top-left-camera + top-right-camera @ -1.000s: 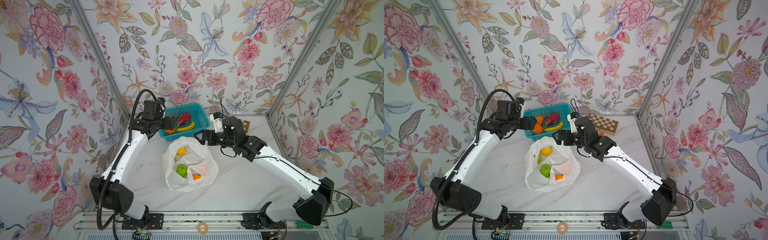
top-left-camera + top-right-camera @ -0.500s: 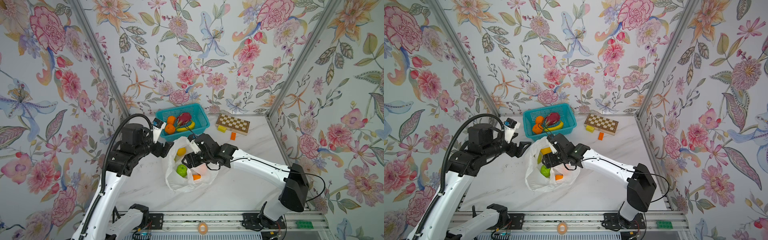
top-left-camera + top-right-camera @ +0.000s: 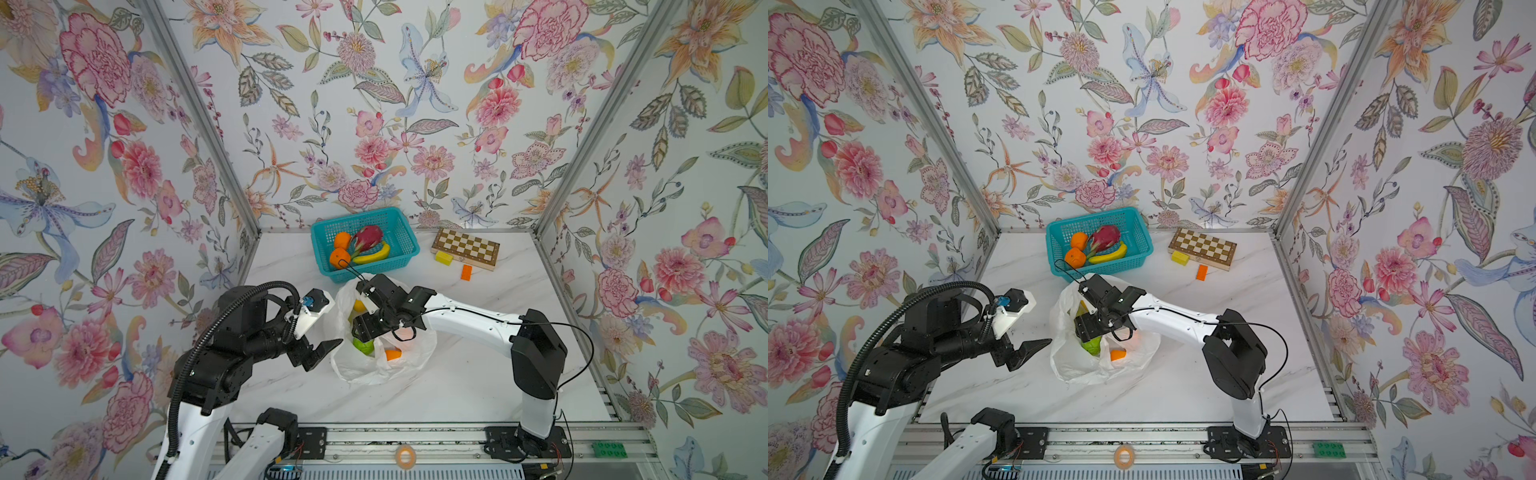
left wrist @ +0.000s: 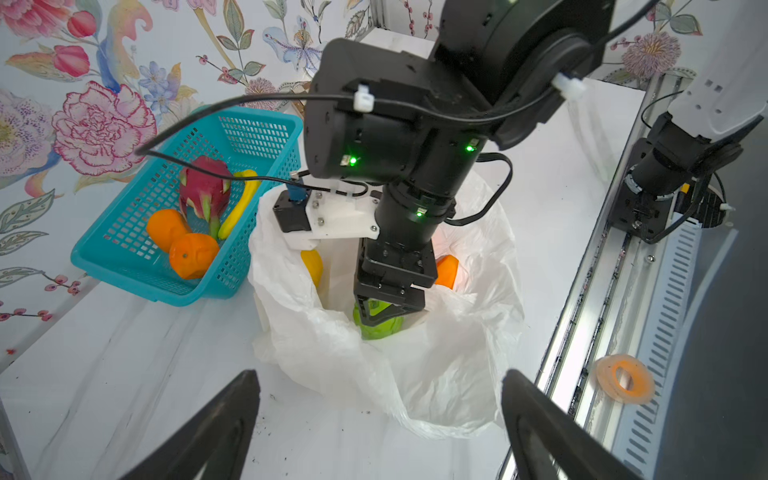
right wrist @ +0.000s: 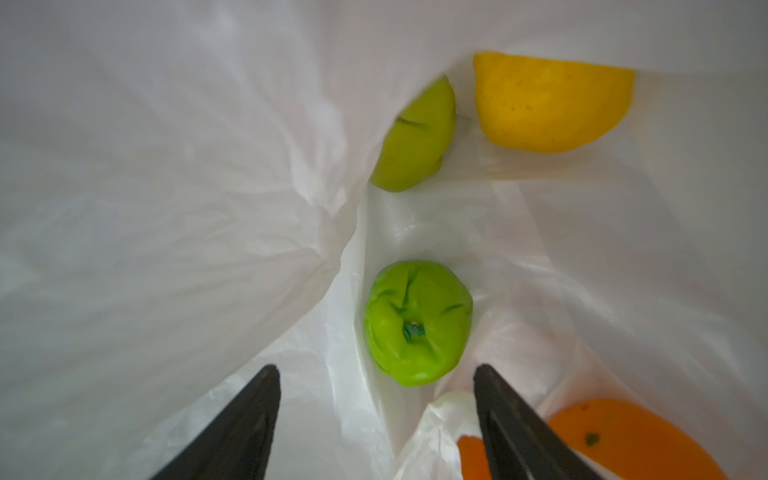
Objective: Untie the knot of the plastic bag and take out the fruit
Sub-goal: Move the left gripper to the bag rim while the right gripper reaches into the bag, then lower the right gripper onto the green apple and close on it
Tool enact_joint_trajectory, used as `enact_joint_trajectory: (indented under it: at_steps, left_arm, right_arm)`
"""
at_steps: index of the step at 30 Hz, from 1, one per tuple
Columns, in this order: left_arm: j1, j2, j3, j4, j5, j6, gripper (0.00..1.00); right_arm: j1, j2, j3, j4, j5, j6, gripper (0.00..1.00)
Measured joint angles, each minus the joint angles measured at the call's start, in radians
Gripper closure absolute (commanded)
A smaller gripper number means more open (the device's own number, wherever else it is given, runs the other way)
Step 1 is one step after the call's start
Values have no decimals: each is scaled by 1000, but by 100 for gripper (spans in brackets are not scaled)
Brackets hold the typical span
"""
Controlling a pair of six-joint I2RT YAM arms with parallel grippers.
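Thin, crinkly, translucent white plastic bag point(image 3: 374, 370) point(image 3: 1075, 368): seen in both top views on the white marble desk point(image 3: 457, 374), just in front of the teal plastic mesh basket point(image 3: 357, 214); its mouth is spread open upward.
Right pincer point(image 4: 380, 316) point(image 5: 374, 368): placed inside the bag's mouth and pointed downward; its black fingers are held apart, and nothing is gripped.
Bright green round fruit point(image 5: 417, 322) point(image 4: 378, 330): found on the bag's bottom, at the right pincer's fingertips; whether it is touched cannot be told.
Other fruit in the bag: 1 yellow round fruit point(image 5: 548, 104), 1 yellow-green fruit point(image 5: 415, 137) partly hidden by a plastic fold, and 1 orange fruit point(image 5: 623, 436) just beside one finger.
Left pincer point(image 4: 379, 376) point(image 3: 328, 353): held over the desk just beside the bag's left edge; its jaws are spread wide, and nothing is held.
Fruit in the basket: 2 round oranges point(image 3: 340, 258), 1 magenta-red dragon fruit point(image 3: 365, 239) and 1 yellow banana point(image 3: 372, 256) are gathered together.
Wooden chessboard point(image 3: 465, 248): laid on the desk to the right of the basket, with a small yellow block point(image 3: 444, 258) touching its front edge and a small orange block point(image 3: 466, 272) near.
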Motion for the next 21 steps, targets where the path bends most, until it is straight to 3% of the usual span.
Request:
enact_joint_trajectory:
  at_steps: [14, 21]
  left_arm:
    - [0, 54, 66, -164, -32, 148, 7]
    - [0, 53, 66, -163, -35, 152, 7]
  right_arm:
    - [12, 171, 101, -75, 29, -77, 26]
    - [12, 203, 129, -89, 29, -93, 40]
